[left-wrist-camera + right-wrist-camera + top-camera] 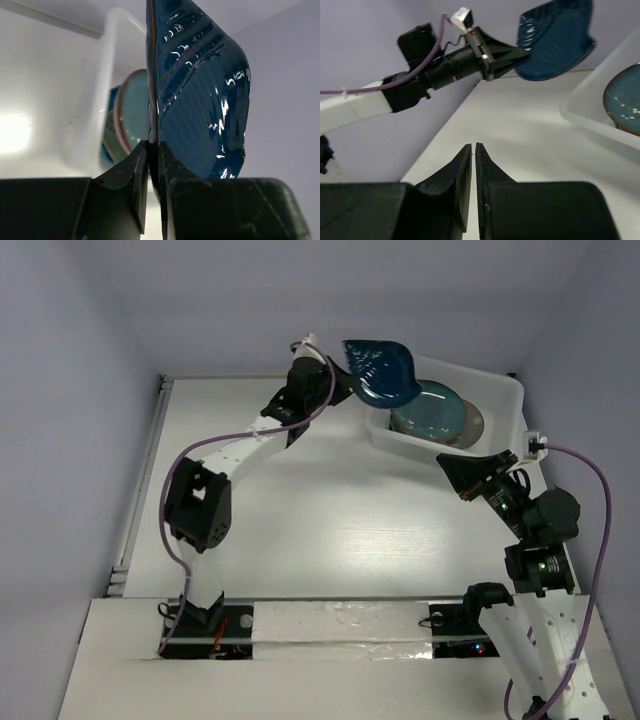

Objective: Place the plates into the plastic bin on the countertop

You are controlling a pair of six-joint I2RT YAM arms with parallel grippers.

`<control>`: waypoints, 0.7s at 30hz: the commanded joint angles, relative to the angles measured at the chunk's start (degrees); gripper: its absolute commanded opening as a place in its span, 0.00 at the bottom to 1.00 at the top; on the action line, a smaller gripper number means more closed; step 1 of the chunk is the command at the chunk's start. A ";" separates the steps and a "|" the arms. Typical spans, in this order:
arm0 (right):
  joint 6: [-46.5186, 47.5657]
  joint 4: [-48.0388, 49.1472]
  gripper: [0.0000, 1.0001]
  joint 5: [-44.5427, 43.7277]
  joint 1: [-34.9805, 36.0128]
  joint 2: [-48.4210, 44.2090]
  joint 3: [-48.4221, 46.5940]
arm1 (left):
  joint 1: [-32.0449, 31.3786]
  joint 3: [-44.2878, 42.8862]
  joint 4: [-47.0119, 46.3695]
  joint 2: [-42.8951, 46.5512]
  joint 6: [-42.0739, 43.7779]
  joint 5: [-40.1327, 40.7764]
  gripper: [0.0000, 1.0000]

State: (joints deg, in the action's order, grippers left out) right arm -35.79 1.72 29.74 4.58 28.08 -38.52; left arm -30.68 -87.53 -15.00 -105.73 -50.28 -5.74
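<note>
"So, where is the navy leaf-shaped dish (380, 370)?"

"Up in the air, off the countertop (330, 510). It hangs over the left end of the plastic bin (500, 390), partly across the rim in the overhead view."

"What has hold of it?"

"The left gripper (154, 150). Its two black fingers are pressed onto the dish's edge, one on each face. From that wrist the dish stands on edge above the fingers, glossy ribbed side to the right."

"And is it touching the bin?"

"Not that I can see. The right wrist view shows it raised clear of the bin wall and of the white surface below."

"What's in the bin?"

"A dark teal plate (430, 410) lies on top. The edge of a grey plate (474, 423) shows under it on the right. How many more lie beneath, I cannot tell."

"Where does the bin sit?"

"At the far right of the countertop, close to the back wall."

"And the right gripper (473, 150)?"

"Its fingers are closed together with nothing between them. It hovers over the countertop just near of the bin, pointing towards the left arm."

"Anything else?"

"A taped white strip (330, 620) runs along the near edge, between the two arm bases."
</note>
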 commanded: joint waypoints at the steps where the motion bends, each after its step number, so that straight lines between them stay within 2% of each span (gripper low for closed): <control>1: 0.28 -1.45 0.13 -0.64 0.52 -1.35 -3.40 | -3.33 -10.54 -3.81 -4.73 -0.52 1.08 0.00; 5: 0.63 -3.73 0.13 -0.73 0.52 -2.23 -4.71 | -8.60 -26.06 0.14 -15.26 0.10 2.22 0.00; 10: 1.95 -5.84 0.13 -1.26 0.52 -3.64 -5.77 | -10.54 -36.74 -0.11 -23.63 -0.78 2.93 0.00; 14: 2.66 -6.72 0.13 -1.08 0.52 -3.73 -5.86 | -11.69 -48.93 2.52 -32.32 -0.78 3.36 0.00; 21: 2.66 -6.20 0.13 -1.26 0.52 -3.73 -4.90 | -12.30 -48.79 2.44 -35.51 -1.40 3.89 0.00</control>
State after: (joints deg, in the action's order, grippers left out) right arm -34.22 -4.99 28.91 4.58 24.71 -41.95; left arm -43.59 -131.96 -2.98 -144.57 -49.58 -2.55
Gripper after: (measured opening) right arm 0.131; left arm 0.065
